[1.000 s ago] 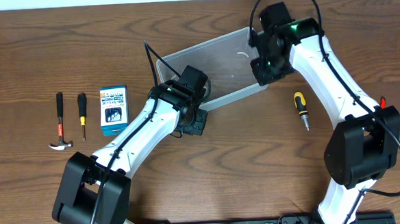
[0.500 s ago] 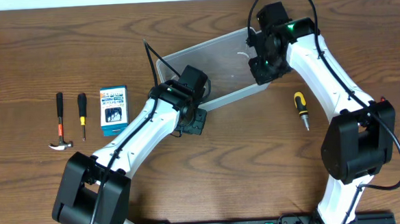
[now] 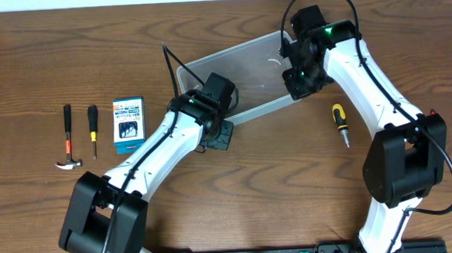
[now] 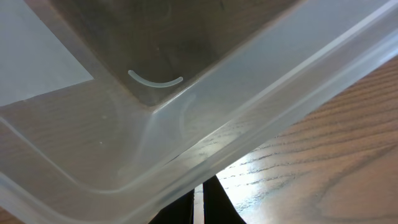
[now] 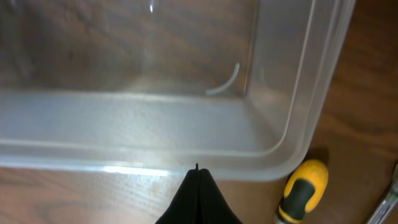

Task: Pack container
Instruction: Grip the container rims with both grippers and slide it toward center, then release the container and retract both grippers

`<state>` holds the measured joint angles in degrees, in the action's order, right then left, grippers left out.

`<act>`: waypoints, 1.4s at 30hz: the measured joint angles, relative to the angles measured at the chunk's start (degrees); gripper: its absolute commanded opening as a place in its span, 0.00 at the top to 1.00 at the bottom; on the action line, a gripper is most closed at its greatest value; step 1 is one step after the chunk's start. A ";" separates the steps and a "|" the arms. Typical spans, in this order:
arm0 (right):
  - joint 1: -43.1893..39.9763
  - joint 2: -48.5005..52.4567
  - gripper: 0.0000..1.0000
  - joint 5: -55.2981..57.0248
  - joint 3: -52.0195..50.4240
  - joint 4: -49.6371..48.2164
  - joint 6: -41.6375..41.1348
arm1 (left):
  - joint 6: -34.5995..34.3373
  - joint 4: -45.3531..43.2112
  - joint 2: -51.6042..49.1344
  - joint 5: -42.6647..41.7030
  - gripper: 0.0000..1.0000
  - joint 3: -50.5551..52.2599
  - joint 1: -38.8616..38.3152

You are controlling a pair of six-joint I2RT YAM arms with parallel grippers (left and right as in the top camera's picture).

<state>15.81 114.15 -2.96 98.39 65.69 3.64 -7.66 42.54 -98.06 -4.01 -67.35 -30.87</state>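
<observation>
- The wooden table [image 3: 28, 51] carries everything, and no writing shows on its bare parts.
- Two white and black arms reach in from the near edge, the left arm [image 3: 157, 149] from the left and the right arm [image 3: 371, 80] from the right.
- One container [image 3: 242, 67], clear and rimmed, lies slantwise at the far middle of the table between the two arms. A pale curved mark shows in each of the two corners of its floor seen by the wrist cameras.
- The left gripper [image 4: 199, 190] sits at the container's near long rim. Its dark fingers are drawn together with only a sliver of light between them, and their tips pass beneath the cloudy rim.
- The right gripper [image 5: 197, 173] is at the container's right end. Its fingers are pressed together to a single point that meets the outer edge of the rim, with nothing held between them.
- One blue-and-white box [image 3: 129, 120] lies well left of the container. Its face carries print, too small to read.
- One hammer [image 3: 67, 139] with a dark grip lies furthest left.
- Two screwdrivers: a slim screwdriver [image 3: 93, 129] between the hammer and the box, and a stubby yellow-and-black screwdriver [image 3: 339, 121] just right of the container's right end. No brand is legible on either.
</observation>
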 measured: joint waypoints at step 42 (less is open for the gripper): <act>0.02 2.89 0.99 -3.96 -0.13 5.25 0.44 | 1.40 -3.30 0.00 1.44 0.94 0.00 7.50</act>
<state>15.84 117.03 -6.92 98.26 70.94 4.08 -6.26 39.24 -98.06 -2.57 -67.35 -23.38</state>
